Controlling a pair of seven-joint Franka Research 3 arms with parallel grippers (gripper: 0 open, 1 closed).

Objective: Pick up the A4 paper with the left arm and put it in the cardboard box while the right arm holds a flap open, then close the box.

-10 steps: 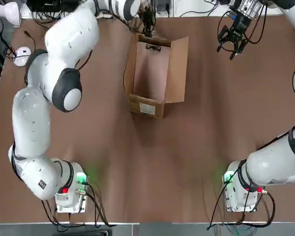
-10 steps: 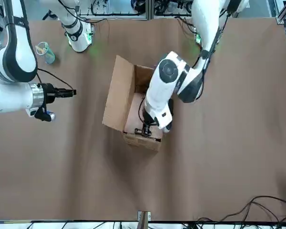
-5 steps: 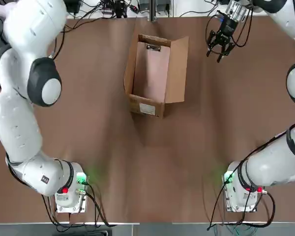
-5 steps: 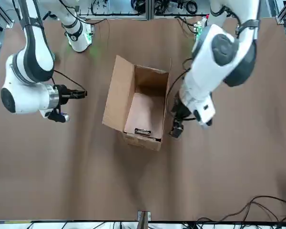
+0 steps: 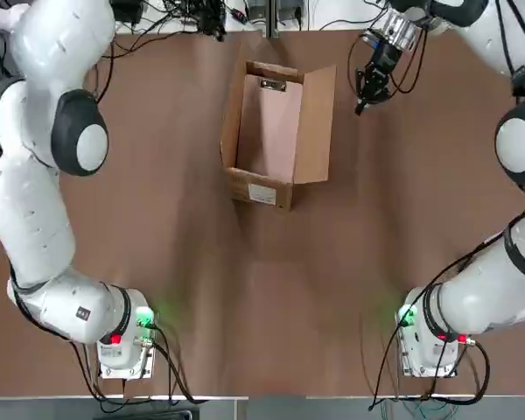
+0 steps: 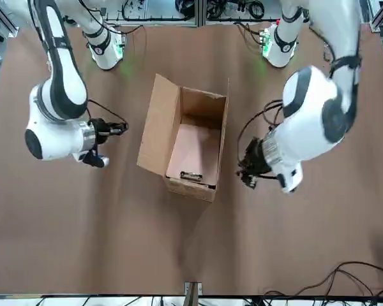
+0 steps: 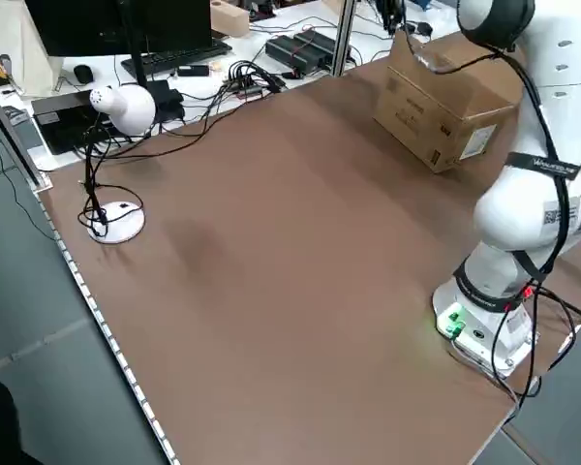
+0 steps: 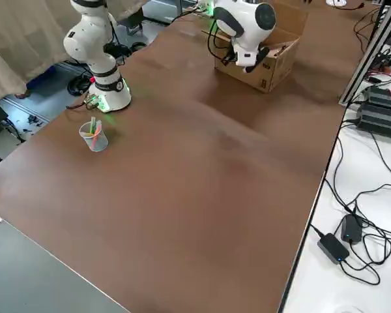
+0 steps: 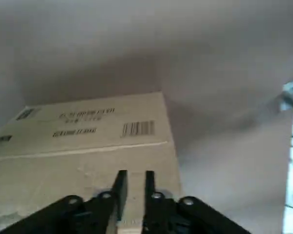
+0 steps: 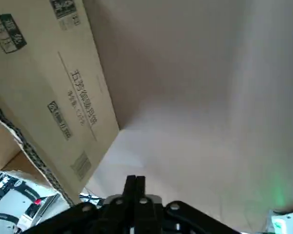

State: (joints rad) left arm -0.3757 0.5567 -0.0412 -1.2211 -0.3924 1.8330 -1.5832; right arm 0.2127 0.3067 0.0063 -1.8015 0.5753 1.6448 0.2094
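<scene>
Your cardboard box (image 5: 276, 131) is sitting open on the counter (image 5: 245, 289), and the A4 paper (image 5: 271, 127) is lying flat inside it, clip toward the far end; the box walls are hiding its edges. The right end effector (image 5: 367, 87) is hovering just beside the box's right flap, fingers pressed together. The left end effector (image 6: 247, 173) is hanging off the box's other side, pressed together, empty. Bare counter is surrounding the box.

The left gripper (image 6: 247, 173) has pulled out of the cardboard box (image 5: 276, 131) and now hangs beside its outer wall, fingers drawn together. The right gripper (image 5: 365, 94) has moved in toward the upright flap, its spread fingers now closed.
</scene>
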